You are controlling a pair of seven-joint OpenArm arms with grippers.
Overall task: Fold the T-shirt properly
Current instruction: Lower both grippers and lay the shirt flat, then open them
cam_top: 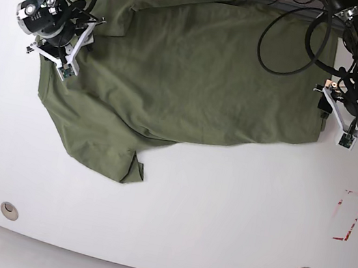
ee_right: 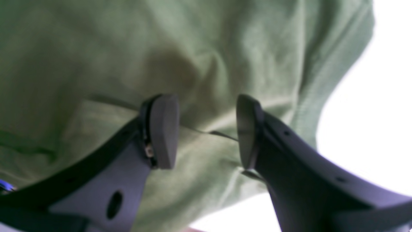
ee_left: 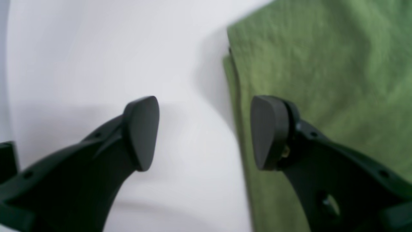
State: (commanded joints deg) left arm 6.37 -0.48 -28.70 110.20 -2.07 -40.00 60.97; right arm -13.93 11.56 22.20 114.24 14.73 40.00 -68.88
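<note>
Spread wide over the far half of the white table (cam_top: 172,209): the T-shirt (cam_top: 196,74), olive-green, partly doubled over, one flap hanging down toward the near left and ending in a rumpled corner. Looks soft, light and limp; likely to sag and drag from any single pinch, and to slide easily on the smooth tabletop. Nothing fragile about it. Best taken at edges or corners, probably both layers together where the cloth is doubled, and with both arms at once so the fold line stays straight. Wrinkles across the body suggest a need to tension or smooth before creasing.

Over the shirt's left end in the base view: the right gripper (ee_right: 206,132), pads parted, nothing between them, cloth filling the right wrist view beneath with a seam or folded edge running across between the tips. Contact with the fabric not clear from the blur.

At the opposite end: the left gripper (ee_left: 204,133), also spread apart and empty. Straddles the shirt's side edge in the left wrist view, one pad over bare table, the other over green cloth, with two stacked layers showing along that edge. Appears to hover rather than press, though height hard to judge.
</note>
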